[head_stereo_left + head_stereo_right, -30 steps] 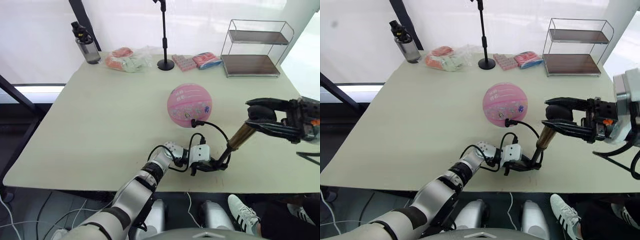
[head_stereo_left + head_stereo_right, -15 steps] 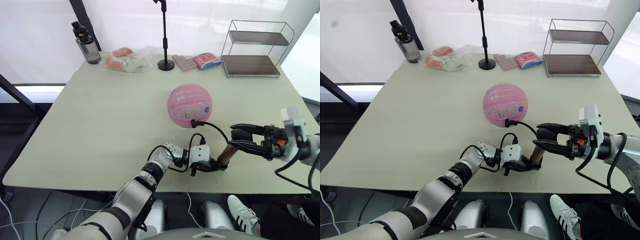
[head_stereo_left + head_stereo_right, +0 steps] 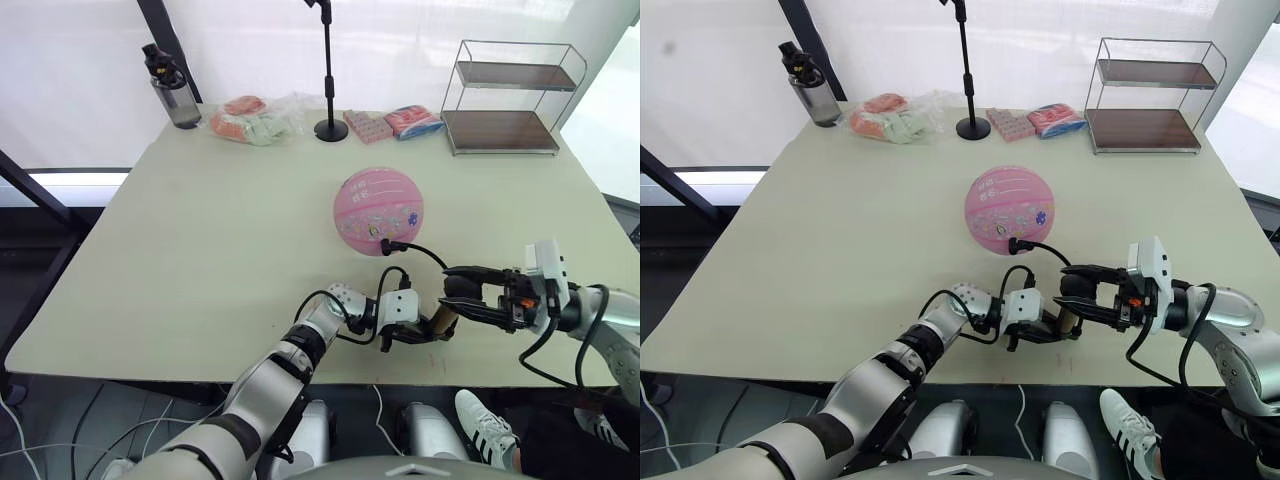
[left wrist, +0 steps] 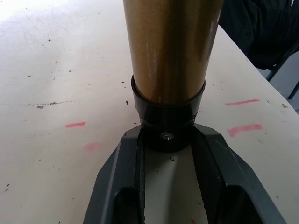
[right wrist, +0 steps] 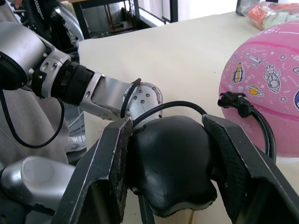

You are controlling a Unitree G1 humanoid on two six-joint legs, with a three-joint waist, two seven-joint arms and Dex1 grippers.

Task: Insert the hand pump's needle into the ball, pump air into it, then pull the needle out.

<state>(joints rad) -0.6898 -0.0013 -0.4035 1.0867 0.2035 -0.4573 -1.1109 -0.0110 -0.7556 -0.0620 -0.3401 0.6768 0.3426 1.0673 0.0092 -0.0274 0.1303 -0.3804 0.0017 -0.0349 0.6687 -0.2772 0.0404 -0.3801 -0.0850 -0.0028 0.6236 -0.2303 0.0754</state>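
Gold-bronze metal hand pump [image 3: 441, 318] gripped at both ends, near the round pink ball [image 3: 379, 211].
Left gripper [image 4: 169, 140] clamped on its black base cap, right gripper [image 5: 170, 140] closed around the black handle; ball's printed text unreadable.

left arm reaching to 3 o'clock, left gripper [image 3: 421, 329] clamped on pump base, right gripper [image 3: 462, 296] pointing to 9 o'clock, closed on pump handle

Hand pump [image 4: 170, 51]: brushed gold metal, glossy black cap. Ball [image 3: 379, 211]: pebbled pink. Table [image 3: 210, 240]: matt, scuffed.
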